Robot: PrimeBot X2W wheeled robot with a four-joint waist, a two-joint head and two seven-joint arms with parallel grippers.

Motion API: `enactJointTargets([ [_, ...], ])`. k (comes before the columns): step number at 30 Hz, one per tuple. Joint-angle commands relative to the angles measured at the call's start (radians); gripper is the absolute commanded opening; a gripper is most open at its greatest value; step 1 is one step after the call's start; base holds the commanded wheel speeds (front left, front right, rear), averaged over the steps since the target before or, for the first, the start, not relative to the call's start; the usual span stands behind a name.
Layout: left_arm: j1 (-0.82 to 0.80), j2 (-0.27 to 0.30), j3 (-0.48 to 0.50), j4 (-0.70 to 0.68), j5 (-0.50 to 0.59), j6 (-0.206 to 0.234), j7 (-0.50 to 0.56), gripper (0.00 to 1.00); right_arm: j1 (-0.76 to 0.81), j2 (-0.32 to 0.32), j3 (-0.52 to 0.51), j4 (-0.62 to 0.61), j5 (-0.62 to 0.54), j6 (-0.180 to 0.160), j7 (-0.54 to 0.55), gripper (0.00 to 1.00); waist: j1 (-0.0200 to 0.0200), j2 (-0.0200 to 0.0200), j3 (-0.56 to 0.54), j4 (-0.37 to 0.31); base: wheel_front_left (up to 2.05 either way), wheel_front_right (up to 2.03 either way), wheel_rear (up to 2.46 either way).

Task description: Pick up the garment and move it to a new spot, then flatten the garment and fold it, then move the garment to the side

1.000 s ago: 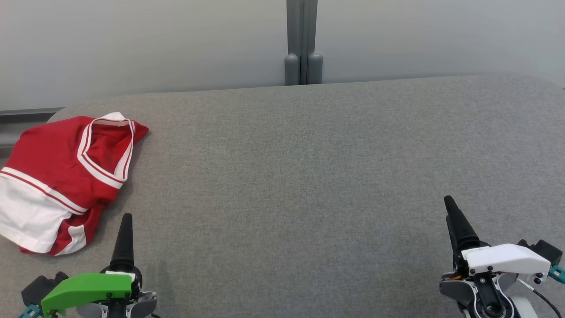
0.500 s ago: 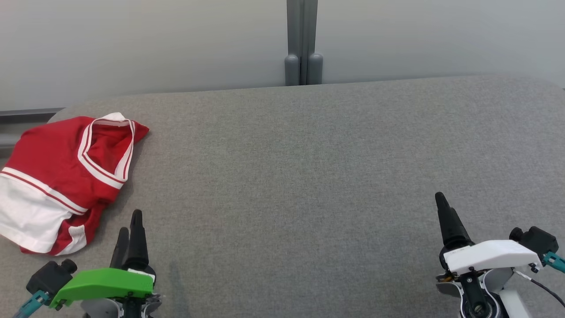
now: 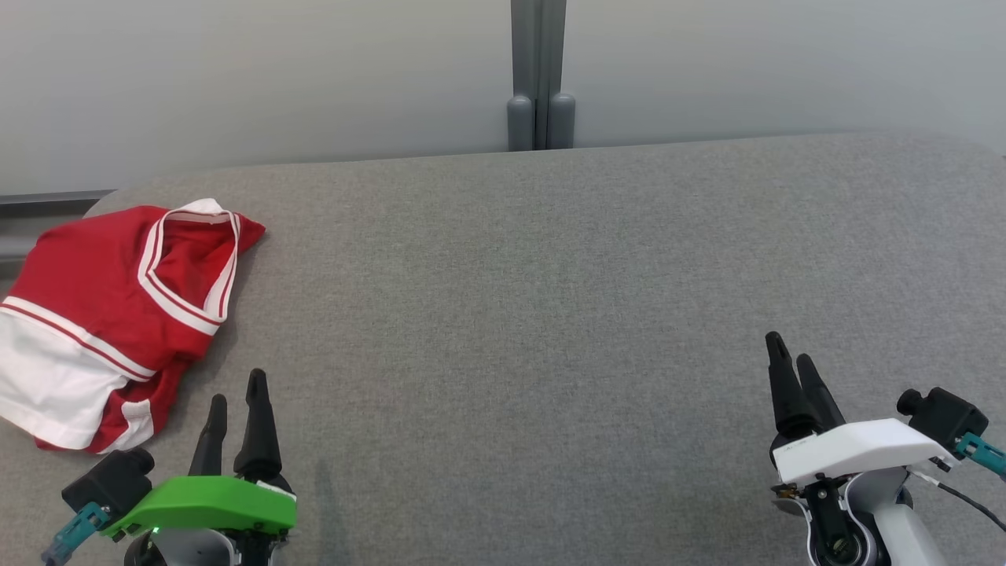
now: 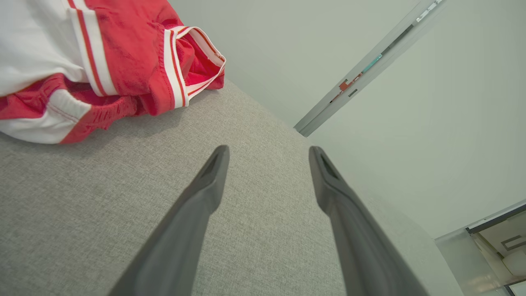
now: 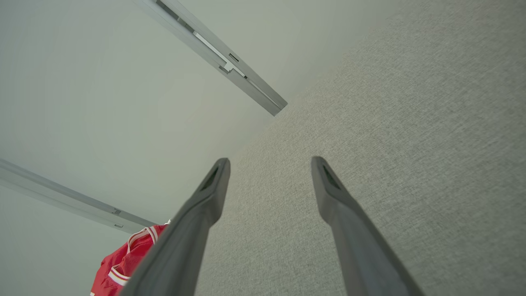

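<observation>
Far left on the grey counter (image 3: 511, 314), head view: a red-and-white jersey (image 3: 102, 314) is lying crumpled, its striped V-neck trim facing up and its white panel toward the near left. The left pincer (image 3: 236, 387) is hovering just beside the jersey's near hem, with its fingers spread and gripping nothing. The right pincer (image 3: 788, 349) is hovering well apart at the near right, likewise spread and empty.

Left wrist view: the left pincer (image 4: 269, 150) is pointing past the jersey (image 4: 102, 53), which is sitting off to one side of the gap. No cloth is lying between the jaws, and bare counter is showing beyond the tips.

Right wrist view: the right pincer (image 5: 270, 160) is pointing over bare counter. A scrap of jersey (image 5: 131, 255) is showing far off.

Judgement: the first pick-up is not yet begun. To do it well, the left pincer should be turning toward the bunched red fold by the hem and sinking until its tips are pressing into the counter cover. It should then be closing on a thick fold, since a single layer is likely to slip on the lift. The right pincer is facing a long reach across. Taking a second hold before lifting should be keeping the cloth from trailing.
</observation>
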Motion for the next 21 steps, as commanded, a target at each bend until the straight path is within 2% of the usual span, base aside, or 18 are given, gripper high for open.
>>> enactJointTargets([
  [1,-0.001,0.010,-0.001,-0.016,0.042,0.005,-0.012,1.00,-0.021,-0.005,0.002,-0.013,-0.032,0.000,-0.013,1.00,-0.0001,0.0000,0.001,0.000,0.00,0.00,0.00],
  [21,-0.009,0.014,-0.019,-0.020,0.286,0.015,-0.066,1.00,-0.034,-0.007,0.026,0.001,-0.290,0.000,-0.067,1.00,-0.0001,0.0000,0.010,0.003,0.00,0.00,0.00],
])
